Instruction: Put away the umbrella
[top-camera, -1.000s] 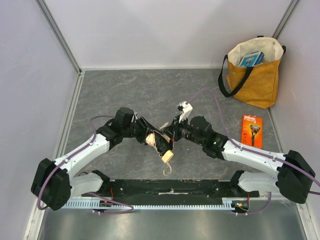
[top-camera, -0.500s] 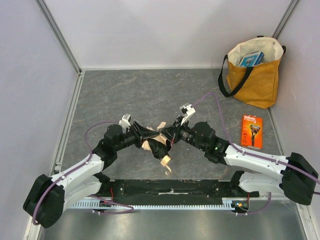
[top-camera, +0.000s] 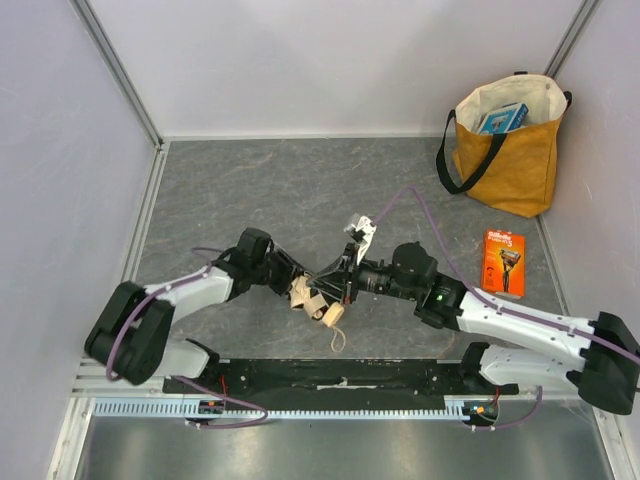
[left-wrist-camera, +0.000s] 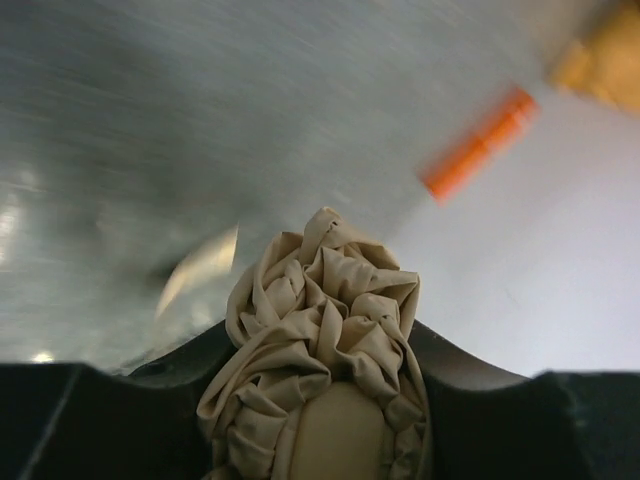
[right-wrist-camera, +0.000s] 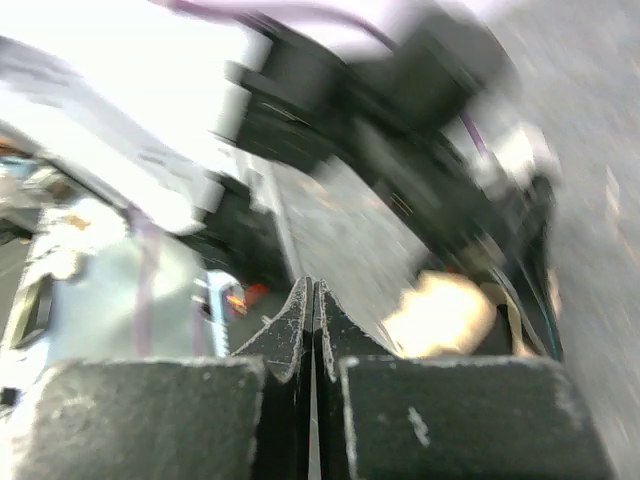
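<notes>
**Left gripper** (top-camera: 292, 282): the fingers are clamped on the umbrella (left-wrist-camera: 322, 330). In the left wrist view, the bunched beige fabric fills the gap between the two dark fingers and bulges out ahead of them.

**Right gripper** (top-camera: 346, 282): the fingers are pressed together, with no gap visible in the right wrist view. That view is blurred, so it cannot be told whether anything thin is pinched between them.

**Umbrella position:** it is collapsed and sits between the two grippers, over the middle of the table (top-camera: 250, 190) and closer to the near edge than the far edge. The knob handle (top-camera: 333, 315) points toward the near edge, and the cord loop (top-camera: 338, 340) trails past it. It cannot be told whether the umbrella rests on the table or is held just off it.

**Arms:** both reach inward from the near corners. The grippers face each other, close together, at the umbrella.

**Other items:**
- Tote bag (top-camera: 510, 160) — mustard yellow, upright in the far right corner with its mouth open and a blue box (top-camera: 502, 118) inside.
- Orange package (top-camera: 504, 262) — flat near the right edge, on the near side of the bag and well apart from the umbrella.
</notes>
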